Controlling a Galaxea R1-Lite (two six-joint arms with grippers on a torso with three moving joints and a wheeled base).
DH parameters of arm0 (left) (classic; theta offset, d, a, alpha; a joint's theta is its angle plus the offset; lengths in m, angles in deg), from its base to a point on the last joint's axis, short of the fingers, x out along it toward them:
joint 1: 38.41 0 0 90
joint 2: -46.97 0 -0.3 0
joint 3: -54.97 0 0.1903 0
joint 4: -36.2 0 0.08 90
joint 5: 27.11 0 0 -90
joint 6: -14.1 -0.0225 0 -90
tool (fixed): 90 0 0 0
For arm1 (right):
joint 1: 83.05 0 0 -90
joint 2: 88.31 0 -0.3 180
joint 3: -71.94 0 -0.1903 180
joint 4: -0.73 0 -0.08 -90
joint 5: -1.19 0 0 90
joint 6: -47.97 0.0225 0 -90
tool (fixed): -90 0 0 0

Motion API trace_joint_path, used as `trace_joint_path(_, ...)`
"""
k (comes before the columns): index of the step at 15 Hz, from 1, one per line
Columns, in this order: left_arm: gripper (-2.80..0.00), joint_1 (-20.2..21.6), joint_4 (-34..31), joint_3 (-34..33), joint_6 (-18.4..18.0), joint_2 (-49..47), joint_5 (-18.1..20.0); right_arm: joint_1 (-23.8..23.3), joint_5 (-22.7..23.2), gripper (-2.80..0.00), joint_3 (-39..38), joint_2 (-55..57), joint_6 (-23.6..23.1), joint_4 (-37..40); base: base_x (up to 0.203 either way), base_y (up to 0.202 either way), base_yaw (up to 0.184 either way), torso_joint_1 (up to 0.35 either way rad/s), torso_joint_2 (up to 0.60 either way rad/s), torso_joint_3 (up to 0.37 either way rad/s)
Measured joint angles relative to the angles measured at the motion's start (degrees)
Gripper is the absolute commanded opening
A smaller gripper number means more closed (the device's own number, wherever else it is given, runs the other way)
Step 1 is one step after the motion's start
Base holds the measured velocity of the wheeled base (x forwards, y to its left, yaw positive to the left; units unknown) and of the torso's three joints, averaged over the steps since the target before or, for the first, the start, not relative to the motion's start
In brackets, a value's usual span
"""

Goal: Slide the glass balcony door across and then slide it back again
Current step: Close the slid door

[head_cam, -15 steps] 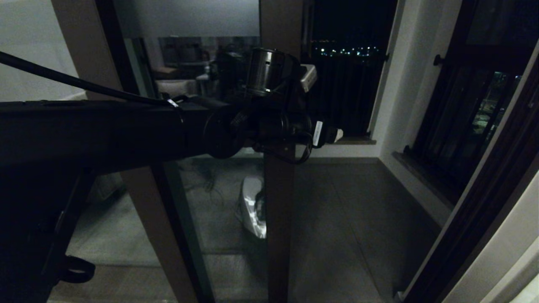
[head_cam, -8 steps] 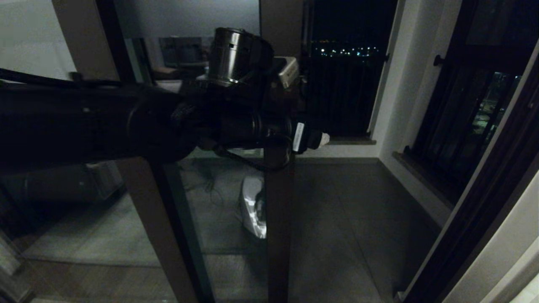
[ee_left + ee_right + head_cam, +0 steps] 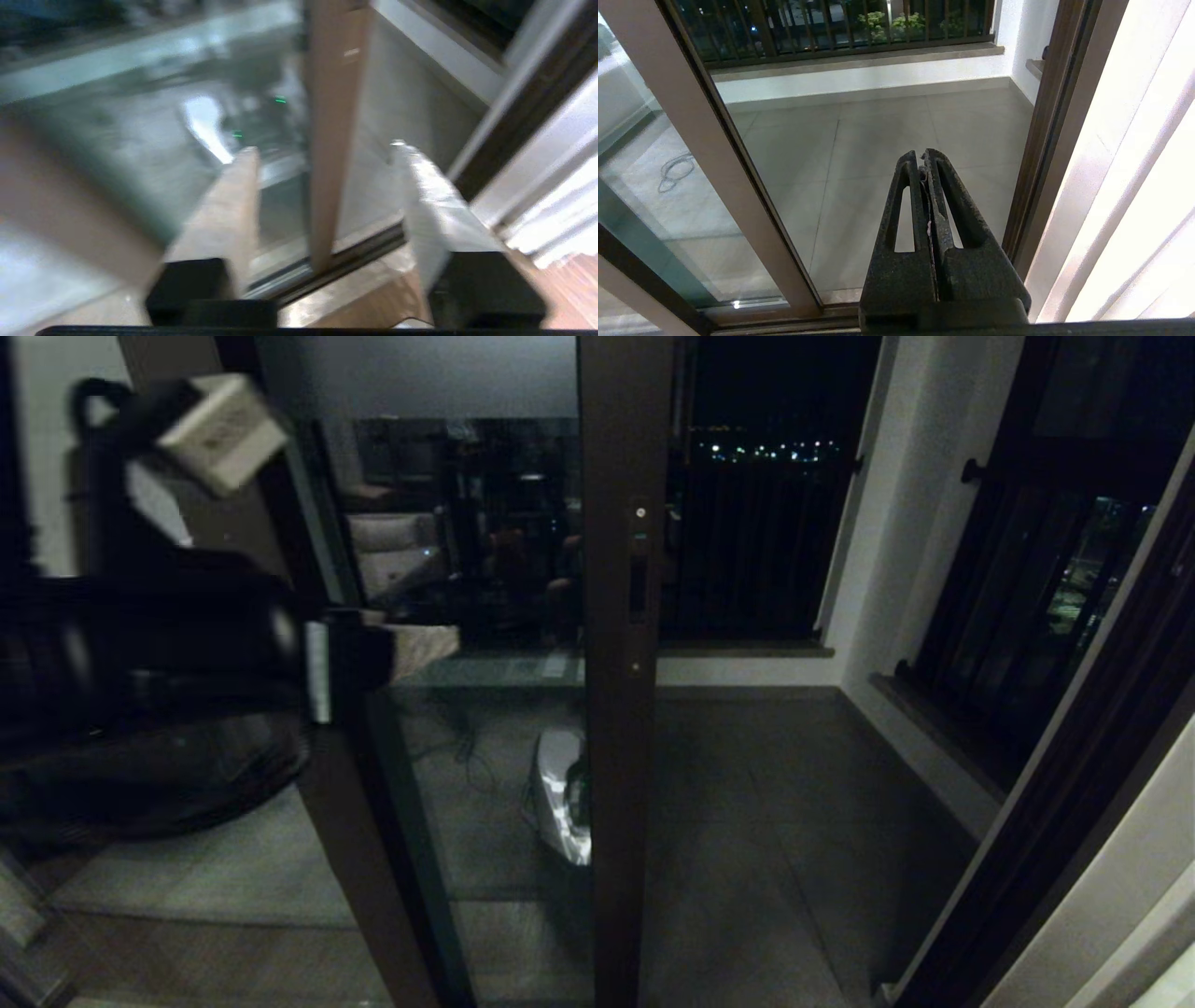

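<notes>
The glass balcony door [image 3: 523, 616] is standing part way across the opening, in front of the left gripper [image 3: 322, 147]. That gripper is moving with its fingers [image 3: 233, 186] closing and holding nothing. It is well away from the door's slim handle [image 3: 638, 586]. If it is coming in crooked, the fingers may bump the glass or slip off the brown stile [image 3: 624, 756]. The right gripper [image 3: 923, 156] is sitting pinched together, low by the doorway, near the track.

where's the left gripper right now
In the head view the left gripper is at the left, half open, in front of the glass balcony door, clear of its handle.
</notes>
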State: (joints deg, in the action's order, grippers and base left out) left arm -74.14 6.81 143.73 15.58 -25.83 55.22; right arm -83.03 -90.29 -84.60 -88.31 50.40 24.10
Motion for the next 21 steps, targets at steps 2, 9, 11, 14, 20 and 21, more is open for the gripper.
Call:
trace_joint_path(2,-2.80,3.5,-3.5,-5.2,0.0,10.4,-0.8,0.0,0.0,-2.80,0.0,0.0,0.0,0.0,0.000,0.000,0.000,0.000,0.00,0.000)
trace_joint_path(9,-2.80,20.3,-15.6,-24.1,0.0,43.5,-1.5,0.0,0.0,-2.80,0.0,0.0,0.0,0.0,0.000,0.000,0.000,0.000,0.00,0.000)
trace_joint_path(11,-2.80,25.4,-18.1,-26.7,0.2,50.3,-2.1,0.0,0.0,-2.80,0.0,0.0,0.0,0.0,0.000,0.000,0.000,0.000,0.00,0.000)
trace_joint_path(14,-2.80,31.1,-18.0,-28.3,2.2,55.2,-6.5,0.0,0.0,-2.80,0.0,0.0,0.0,0.0,0.000,0.000,0.000,0.000,0.00,0.000)
trace_joint_path(20,-2.80,36.6,-10.5,-42.2,-8.0,61.7,2.9,0.0,0.0,-2.80,0.0,0.0,0.0,0.0,0.000,0.000,0.000,0.000,0.00,0.000)
trace_joint_path(21,-2.80,36.7,-6.4,-46.8,-9.3,62.1,2.9,0.0,0.0,-2.80,0.0,0.0,0.0,0.0,0.000,0.000,0.000,0.000,0.00,0.000)
